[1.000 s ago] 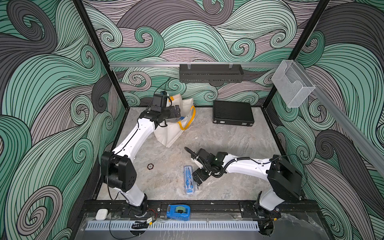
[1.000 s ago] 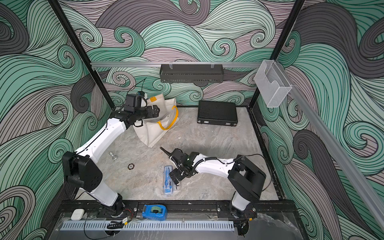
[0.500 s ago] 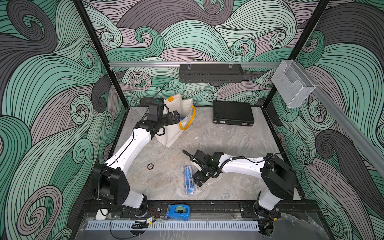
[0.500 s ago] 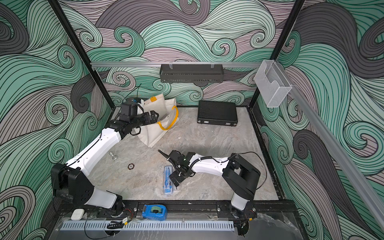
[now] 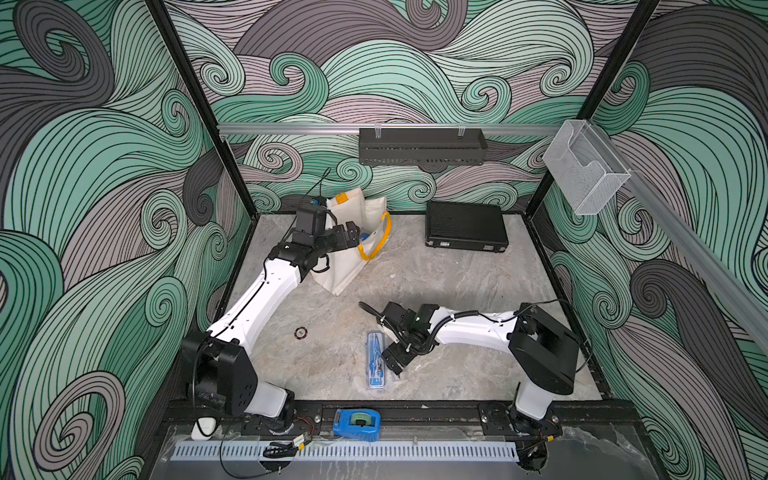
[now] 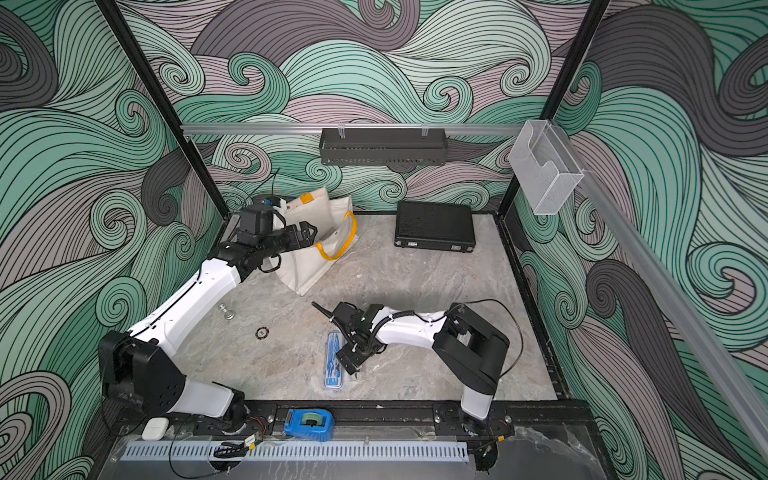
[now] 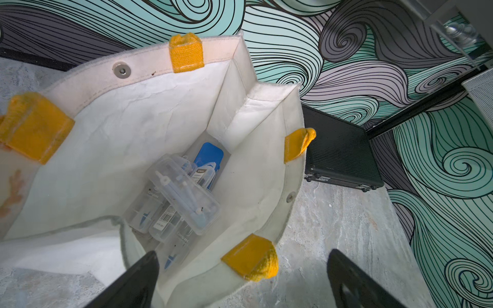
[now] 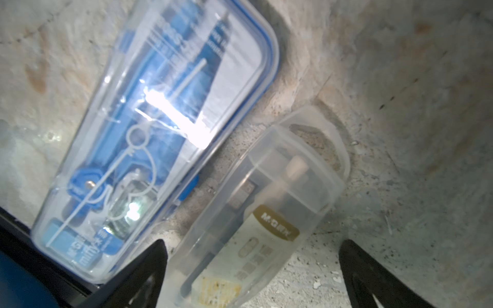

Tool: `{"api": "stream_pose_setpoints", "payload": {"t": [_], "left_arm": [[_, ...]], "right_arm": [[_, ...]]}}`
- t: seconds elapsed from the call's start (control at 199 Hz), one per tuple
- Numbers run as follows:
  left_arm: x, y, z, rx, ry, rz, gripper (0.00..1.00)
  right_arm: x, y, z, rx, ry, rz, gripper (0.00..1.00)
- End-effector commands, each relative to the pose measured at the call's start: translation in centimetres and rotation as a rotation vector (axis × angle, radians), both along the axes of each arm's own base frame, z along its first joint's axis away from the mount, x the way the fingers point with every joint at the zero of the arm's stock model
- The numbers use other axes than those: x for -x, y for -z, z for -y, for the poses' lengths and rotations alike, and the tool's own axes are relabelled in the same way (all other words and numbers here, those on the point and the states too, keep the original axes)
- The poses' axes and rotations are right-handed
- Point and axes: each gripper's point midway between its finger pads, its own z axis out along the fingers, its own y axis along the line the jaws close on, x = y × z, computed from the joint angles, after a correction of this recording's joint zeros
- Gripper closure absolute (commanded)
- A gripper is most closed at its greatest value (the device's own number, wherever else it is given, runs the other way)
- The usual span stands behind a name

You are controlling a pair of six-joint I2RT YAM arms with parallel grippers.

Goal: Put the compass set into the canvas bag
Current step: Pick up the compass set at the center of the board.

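The off-white canvas bag stands open at the back left, with yellow handles. The left wrist view looks into the canvas bag, where several clear compass set cases lie on its bottom. My left gripper is open, its fingers straddling the bag's rim by a yellow tab. On the table in front lie a blue-rimmed compass set and a frosted clear one. My right gripper hangs open low over the clear one, one finger on each side.
A flat black hard case lies at the back right. A small round ring and a metal knob sit on the table's left. A blue tape measure rests on the front rail. A black shelf hangs on the back wall.
The left arm's elbow has sunk toward the front left, and its gripper has drawn back a little along the bag's rim. The right gripper has crept left and lower over the cases.
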Motion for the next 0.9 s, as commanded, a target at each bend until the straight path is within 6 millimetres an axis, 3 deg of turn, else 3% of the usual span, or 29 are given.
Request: {"api": "stream_pose_setpoints", "payload": {"t": [0.0, 0.256, 0.387, 0.899], "left_arm": [[0.9, -2.2, 0.5, 0.036, 0.025, 0.045, 0.01], [2.2, -4.7, 2.2, 0.112, 0.116, 0.091, 0.01], [3.0, -5.5, 2.9, 0.138, 0.151, 0.101, 0.01], [3.6, -4.9, 2.8, 0.156, 0.136, 0.08, 0.01]], "right_arm": [[-0.4, 0.1, 1.9, 0.081, 0.002, 0.045, 0.0], [-2.0, -0.4, 5.0, 0.106, 0.056, 0.077, 0.05], [-1.7, -0.5, 4.5, 0.075, 0.009, 0.067, 0.11], [-1.3, 1.1, 4.0, 0.074, -0.045, 0.061, 0.36]]}}
